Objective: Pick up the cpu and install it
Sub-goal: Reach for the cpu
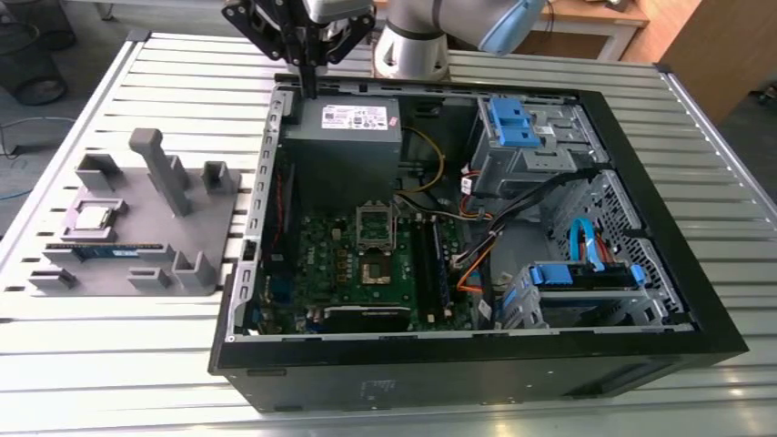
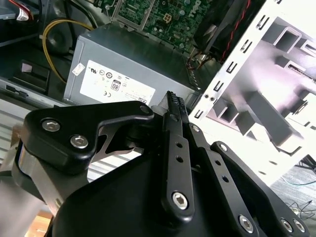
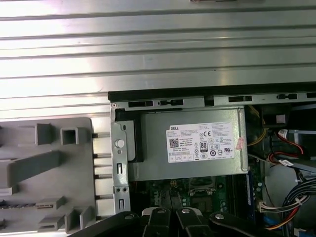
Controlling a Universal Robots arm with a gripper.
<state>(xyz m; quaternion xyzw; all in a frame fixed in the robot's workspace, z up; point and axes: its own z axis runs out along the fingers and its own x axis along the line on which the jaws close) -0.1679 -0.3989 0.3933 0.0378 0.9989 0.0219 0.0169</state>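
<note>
The cpu (image 1: 95, 217), a small silver square chip, lies in a pocket of the grey holder block (image 1: 182, 223) on the exterior view's left, outside the computer case. My gripper (image 1: 309, 88) hangs above the far wall of the case (image 1: 486, 360), over the grey power supply (image 1: 342, 118), well away from the cpu. Its black fingers (image 2: 173, 101) are pressed together with nothing between them. On the green motherboard (image 1: 352, 273) the silver socket frame (image 1: 374, 226) stands open.
A long blue-green memory stick (image 1: 107, 248) lies in the holder just in front of the cpu. Tall grey posts (image 1: 156, 164) rise from the holder. Blue drive cages (image 1: 519, 127) and loose cables (image 1: 486, 246) fill the case's right side. The power supply label (image 3: 200, 141) faces up.
</note>
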